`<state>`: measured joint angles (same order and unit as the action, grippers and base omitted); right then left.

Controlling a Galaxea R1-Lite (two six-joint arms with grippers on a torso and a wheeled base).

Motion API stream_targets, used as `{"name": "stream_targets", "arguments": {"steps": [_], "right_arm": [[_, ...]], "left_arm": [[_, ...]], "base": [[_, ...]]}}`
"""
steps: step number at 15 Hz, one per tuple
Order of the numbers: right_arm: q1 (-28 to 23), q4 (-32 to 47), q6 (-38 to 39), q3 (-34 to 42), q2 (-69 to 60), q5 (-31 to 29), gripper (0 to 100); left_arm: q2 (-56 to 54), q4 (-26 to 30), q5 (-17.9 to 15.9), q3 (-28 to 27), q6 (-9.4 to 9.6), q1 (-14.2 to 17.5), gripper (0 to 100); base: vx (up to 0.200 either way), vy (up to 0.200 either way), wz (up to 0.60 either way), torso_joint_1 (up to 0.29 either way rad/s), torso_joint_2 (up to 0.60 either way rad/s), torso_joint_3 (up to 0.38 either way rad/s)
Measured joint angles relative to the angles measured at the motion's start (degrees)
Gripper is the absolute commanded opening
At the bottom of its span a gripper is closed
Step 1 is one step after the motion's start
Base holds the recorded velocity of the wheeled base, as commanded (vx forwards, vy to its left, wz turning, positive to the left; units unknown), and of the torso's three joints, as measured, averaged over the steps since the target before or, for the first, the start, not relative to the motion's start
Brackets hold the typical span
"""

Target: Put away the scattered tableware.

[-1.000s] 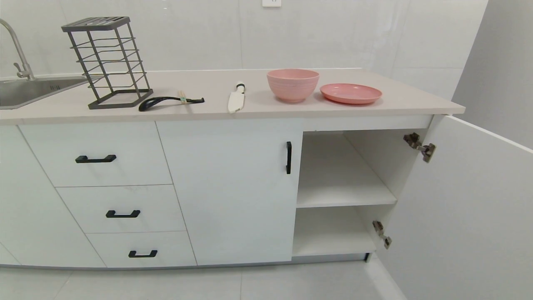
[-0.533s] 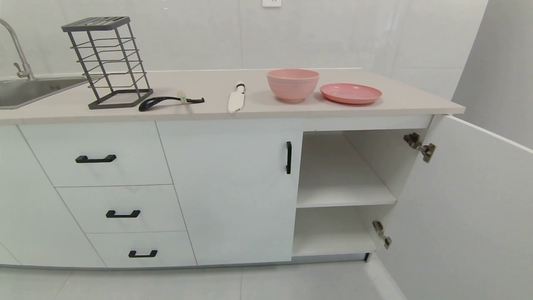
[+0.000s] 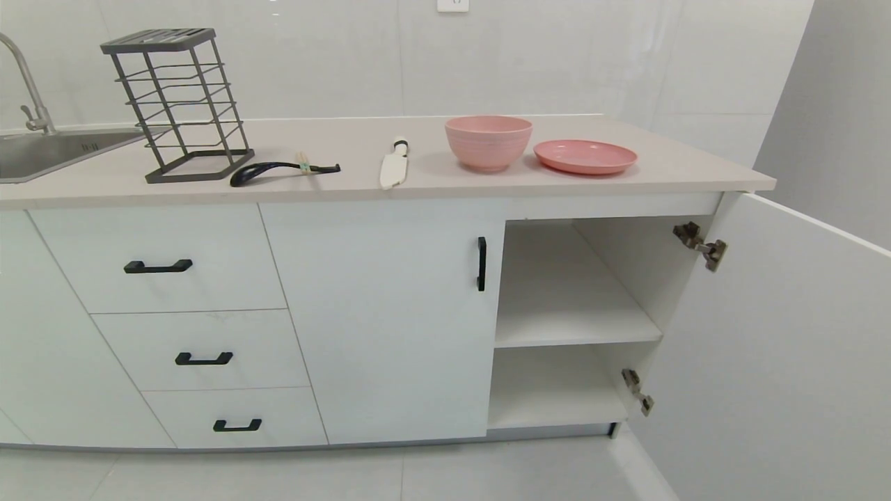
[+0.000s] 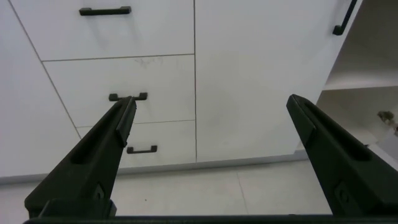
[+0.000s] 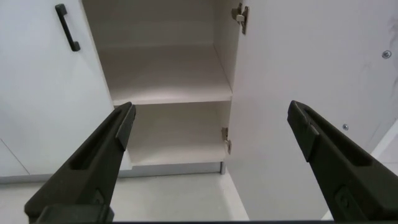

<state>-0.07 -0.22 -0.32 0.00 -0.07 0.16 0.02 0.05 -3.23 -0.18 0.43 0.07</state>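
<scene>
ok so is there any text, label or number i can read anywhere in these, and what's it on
No text can be read in any view.
On the wall plate, at the top edge of the head view: small dark marks, too small to read.
On the pink bowl, pink plate, white knife and cabinet door: no print visible.

The right gripper (image 5: 210,111), fingers (image 5: 93,162) spread wide, faces the open cabinet (image 5: 149,22), its shelf (image 5: 165,78) between a closed door (image 5: 37,93) with a black handle (image 5: 67,27) and the swung-out door (image 5: 292,56).
</scene>
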Motion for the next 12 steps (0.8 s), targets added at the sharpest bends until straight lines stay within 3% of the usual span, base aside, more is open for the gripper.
{"name": "stream_targets", "arguments": {"steps": [3,7,12], "right_arm": [[-0.02,-0.02,0.0,0.0,0.0,0.0,100],[-0.02,0.06,-0.12,0.0,0.0,-0.13,100],[-0.02,0.06,-0.11,0.0,0.0,-0.16,100]], "left_arm": [[0.0,0.05,0.06,0.0,0.01,0.0,100],[0.0,0.05,0.09,0.0,0.01,0.0,100],[0.0,0.05,0.15,0.0,0.01,0.0,100]], "base": [[0.0,0.0,-0.6,0.001,0.0,0.002],[0.0,0.0,0.0,0.0,0.0,0.0],[0.0,0.0,0.6,0.002,0.0,0.003]]}}
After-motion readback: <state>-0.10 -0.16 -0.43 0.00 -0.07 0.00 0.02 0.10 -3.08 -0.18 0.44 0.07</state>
